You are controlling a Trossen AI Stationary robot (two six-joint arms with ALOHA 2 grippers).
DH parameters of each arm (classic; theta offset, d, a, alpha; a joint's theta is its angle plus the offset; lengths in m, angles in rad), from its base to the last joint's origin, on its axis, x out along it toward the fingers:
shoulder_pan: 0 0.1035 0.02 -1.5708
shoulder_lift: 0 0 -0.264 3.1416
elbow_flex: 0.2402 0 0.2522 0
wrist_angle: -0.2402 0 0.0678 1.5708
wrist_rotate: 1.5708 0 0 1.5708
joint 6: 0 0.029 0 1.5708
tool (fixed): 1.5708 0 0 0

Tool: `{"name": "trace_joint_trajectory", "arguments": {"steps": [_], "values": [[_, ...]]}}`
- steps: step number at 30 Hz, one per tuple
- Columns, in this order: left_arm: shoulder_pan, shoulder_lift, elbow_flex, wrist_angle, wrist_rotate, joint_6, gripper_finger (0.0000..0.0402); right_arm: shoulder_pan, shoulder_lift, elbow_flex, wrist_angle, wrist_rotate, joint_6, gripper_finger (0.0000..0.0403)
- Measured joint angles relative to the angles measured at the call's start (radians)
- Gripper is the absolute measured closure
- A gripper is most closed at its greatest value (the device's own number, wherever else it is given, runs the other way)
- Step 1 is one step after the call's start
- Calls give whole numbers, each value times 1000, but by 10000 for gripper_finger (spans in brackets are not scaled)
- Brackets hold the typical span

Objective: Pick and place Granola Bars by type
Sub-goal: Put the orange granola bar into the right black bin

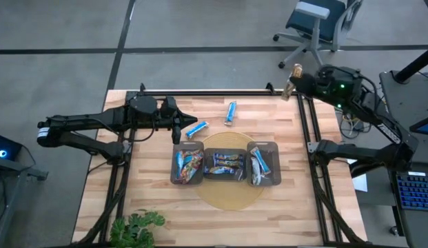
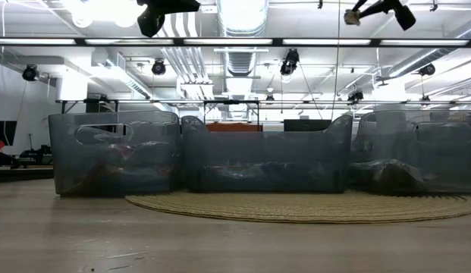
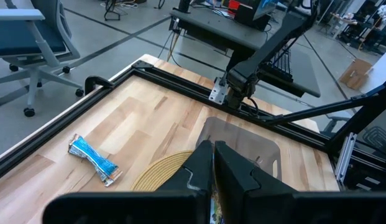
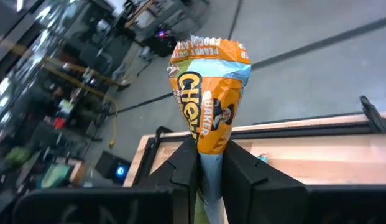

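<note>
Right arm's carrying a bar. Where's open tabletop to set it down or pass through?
Free: the wood right of the right tray up to the frame rail, the far right corner beyond the two loose blue bars, and the near edge right of the plant. Crowded: the three trays on the round mat, and the left gripper beside a blue bar.

From where I sit, the overhead picture is evenly lit with soft shadows under the arms. My table-level camera catches glaring ceiling lights (image 2: 106,9) that wash out the top, and the near tabletop (image 2: 220,243) blurs. The orange bar wrapper (image 4: 208,99) shines, background soft.
</note>
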Motion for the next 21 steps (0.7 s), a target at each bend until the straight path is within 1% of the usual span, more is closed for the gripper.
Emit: {"name": "trace_joint_trajectory", "arguments": {"steps": [5, 10, 16, 21], "values": [[0, 0, 0, 0, 0, 0, 401, 0, -35, 0, 3, -92, -128, 360], [0, 0, 0, 0, -9, 1, 401, 0, -58, 0, 13, -175, -216, 360], [0, 0, 0, 0, -10, 1, 401, 0, -73, 0, 93, -321, -352, 360], [0, 0, 0, 0, -11, 2, 401, 0, -84, 0, 124, -408, -421, 360]]}}
